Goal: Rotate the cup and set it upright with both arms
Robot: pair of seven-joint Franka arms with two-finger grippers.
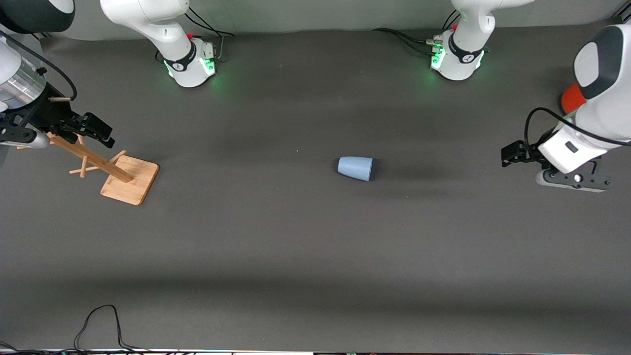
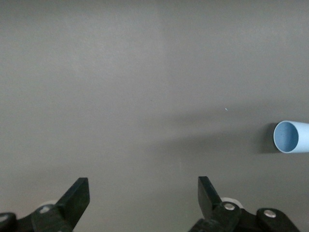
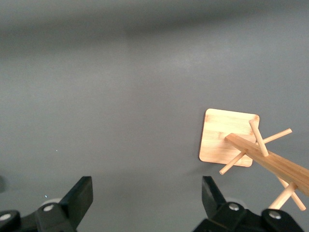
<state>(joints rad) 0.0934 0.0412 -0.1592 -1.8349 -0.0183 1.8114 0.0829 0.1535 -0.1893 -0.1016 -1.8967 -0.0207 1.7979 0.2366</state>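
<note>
The pale-blue cup [image 1: 355, 168] lies on its side on the grey table, about mid-table, its mouth turned toward the left arm's end. In the left wrist view the cup [image 2: 292, 137] shows its darker blue inside at the frame's edge. My left gripper [image 1: 512, 154] hovers open and empty over the table at the left arm's end, well apart from the cup; its jaws [image 2: 143, 193] stand wide. My right gripper [image 1: 101, 132] hovers open and empty at the right arm's end, beside the wooden rack; its jaws [image 3: 147, 195] stand wide.
A wooden peg rack on a square base [image 1: 129, 180] stands at the right arm's end, also in the right wrist view [image 3: 228, 137]. An orange-red can [image 1: 572, 98] is partly hidden by the left arm. A black cable [image 1: 98, 325] lies at the table's near edge.
</note>
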